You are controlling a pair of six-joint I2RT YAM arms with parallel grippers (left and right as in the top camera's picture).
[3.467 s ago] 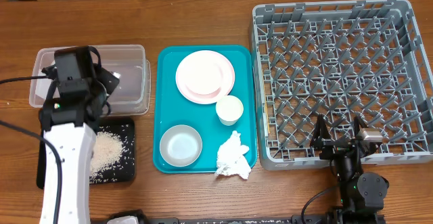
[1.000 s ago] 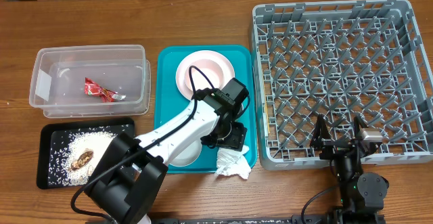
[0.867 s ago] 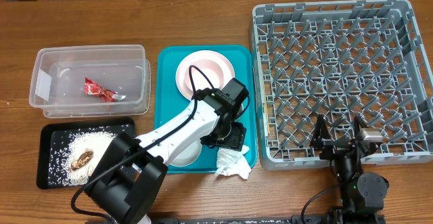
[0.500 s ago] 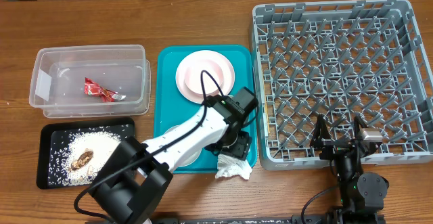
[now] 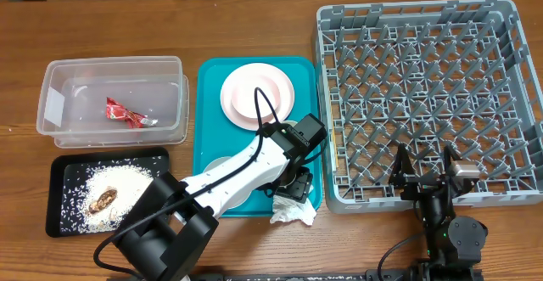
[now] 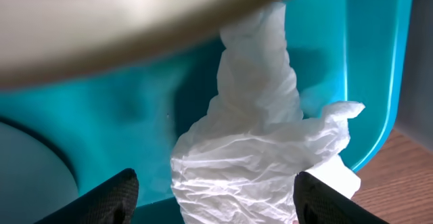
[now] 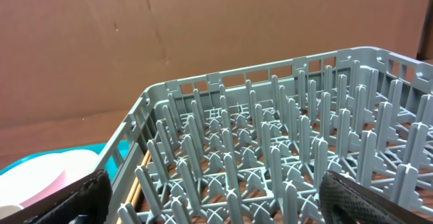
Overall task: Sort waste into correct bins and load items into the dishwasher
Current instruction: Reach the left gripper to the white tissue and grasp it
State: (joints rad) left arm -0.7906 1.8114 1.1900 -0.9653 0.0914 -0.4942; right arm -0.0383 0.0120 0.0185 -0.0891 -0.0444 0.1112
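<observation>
Clear plastic rectangular tub [image 5: 51,103]: stood far left; held the small red crinkled snack wrapper [image 5: 127,114].
Flat black rectangular tray [image 5: 59,166]: lay just in front of the tub; carried the white rice grains [image 5: 123,177] and the brown food scrap [image 5: 102,201].
Teal serving tray [image 5: 208,86]: lay between the bins and the rack; bore the round pale pink-white plate [image 5: 246,90] at the back and the small round whitish bowl [image 5: 240,199], half hidden under the left arm.
Crumpled white paper napkin [image 5: 293,211]: sat on the teal tray's near right corner, spilling over the rim onto the wooden table [image 5: 254,18].
Left gripper [image 6: 213,197]: hung just above the napkin, fingers spread wide, one tip on each side of the wad, nothing held.
Step in hand: judged to be the napkin pick, bound for the tub beside the wrapper.
Doing it well: called for going straight down over the thick middle, pinching low on the wad, staying off the tray rim and bowl, then lifting clear before swinging left.
Large square grey plastic dish rack [image 5: 424,94]: filled the right side; no dishes loaded.
Right gripper [image 5: 424,175]: sat at the rack's near edge, fingers apart, empty.
</observation>
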